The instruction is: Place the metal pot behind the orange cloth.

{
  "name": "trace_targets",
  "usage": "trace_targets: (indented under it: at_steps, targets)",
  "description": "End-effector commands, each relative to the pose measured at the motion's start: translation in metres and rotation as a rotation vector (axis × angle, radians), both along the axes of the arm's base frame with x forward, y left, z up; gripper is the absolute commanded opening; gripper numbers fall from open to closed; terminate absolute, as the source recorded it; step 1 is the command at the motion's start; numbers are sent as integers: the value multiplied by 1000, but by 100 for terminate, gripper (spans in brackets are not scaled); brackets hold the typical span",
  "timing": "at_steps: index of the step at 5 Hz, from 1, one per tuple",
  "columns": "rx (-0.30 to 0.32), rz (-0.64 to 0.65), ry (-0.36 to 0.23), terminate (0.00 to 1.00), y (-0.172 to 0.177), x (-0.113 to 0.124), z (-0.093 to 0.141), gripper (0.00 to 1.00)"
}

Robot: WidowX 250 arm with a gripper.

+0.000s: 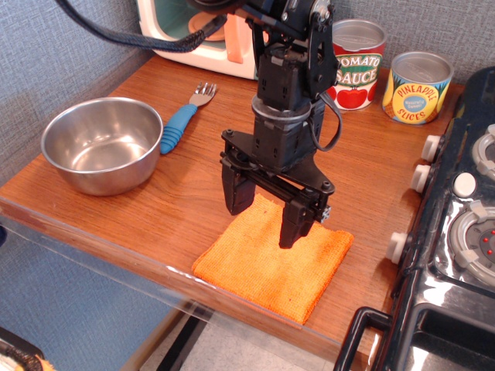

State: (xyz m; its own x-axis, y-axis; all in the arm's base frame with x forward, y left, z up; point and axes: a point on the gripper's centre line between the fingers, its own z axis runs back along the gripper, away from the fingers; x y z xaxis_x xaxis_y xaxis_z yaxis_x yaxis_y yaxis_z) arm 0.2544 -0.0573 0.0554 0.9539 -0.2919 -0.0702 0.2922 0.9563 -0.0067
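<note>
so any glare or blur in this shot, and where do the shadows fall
In the observation.image view, everything is fairly sharp; soft highlights sit on the round shiny steel pot and the glossy brown wooden tabletop; the open black gripper casts a faint shadow on the flat bright orange cloth beneath it.

Bare wood (197, 197) between pot (102, 144) and cloth (274, 259)

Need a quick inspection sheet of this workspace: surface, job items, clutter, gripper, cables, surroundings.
Surface: wooden table, no spills seen.
Job's things: metal pot upright, empty, at the left; orange cloth flat at the front edge, apart from the pot.
Clutter: blue-handled fork beside the pot; tomato sauce can and pineapple can at the back.
Grippers: gripper open, empty, over the cloth.
Cables: black cable running to the arm.
Surroundings: toy stove at the right; grey wall.
</note>
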Motion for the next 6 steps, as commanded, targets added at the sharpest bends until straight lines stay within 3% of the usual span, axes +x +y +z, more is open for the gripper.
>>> trace_targets:
  at_steps: [1, 2, 3, 4, 5, 6]
  targets:
    - [0, 0, 0, 0, 0, 0, 0, 100]
    - [-5, 50, -26, 0, 23, 12, 16, 100]
    - [29, 92, -102, 0, 52, 29, 50, 100]
    - [60, 141, -141, 0, 88, 32, 68, 100]
    - [130, 165, -103, 0, 123, 30, 57, 100]
    - [143, 194, -78, 0, 143, 27, 42, 100]
